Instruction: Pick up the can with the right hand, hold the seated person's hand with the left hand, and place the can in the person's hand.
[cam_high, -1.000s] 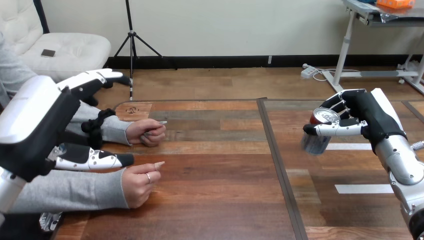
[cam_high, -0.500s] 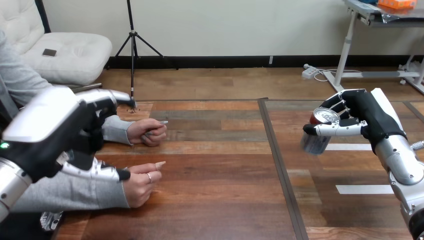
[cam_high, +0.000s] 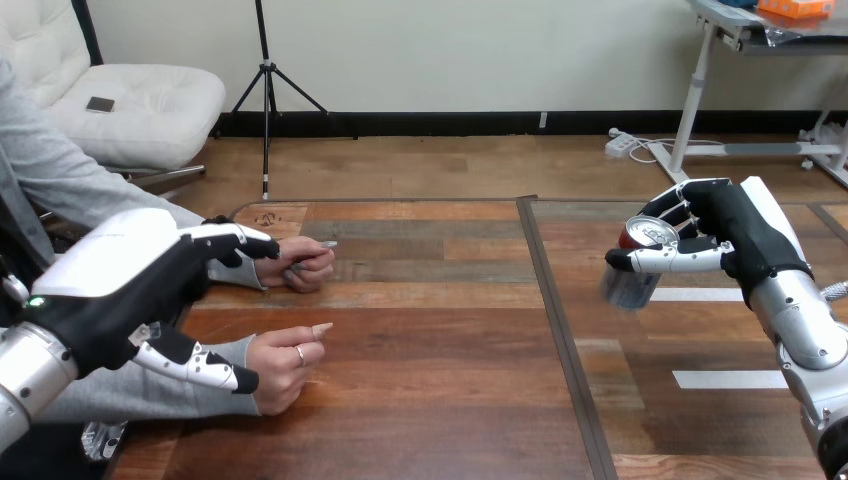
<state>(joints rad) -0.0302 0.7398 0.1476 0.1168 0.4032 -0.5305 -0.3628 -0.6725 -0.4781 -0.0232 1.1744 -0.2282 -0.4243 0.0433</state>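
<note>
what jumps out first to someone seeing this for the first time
The robot's black-and-white right hand, at the view's right, is curled round a tilted silver metal can with a red rim. At the left, its black-and-white left hand spreads open above the brown wooden table, over the wrists behind the person's far hand and near hand.

head view | taken from above the near edge of the counter (cam_high: 430, 330) | faced forward and down across it | set close | left hand (cam_high: 120, 290) framed at near left, right hand (cam_high: 740, 240) and can (cam_high: 638, 262) at right, the person's hands (cam_high: 285, 365) at left
</note>
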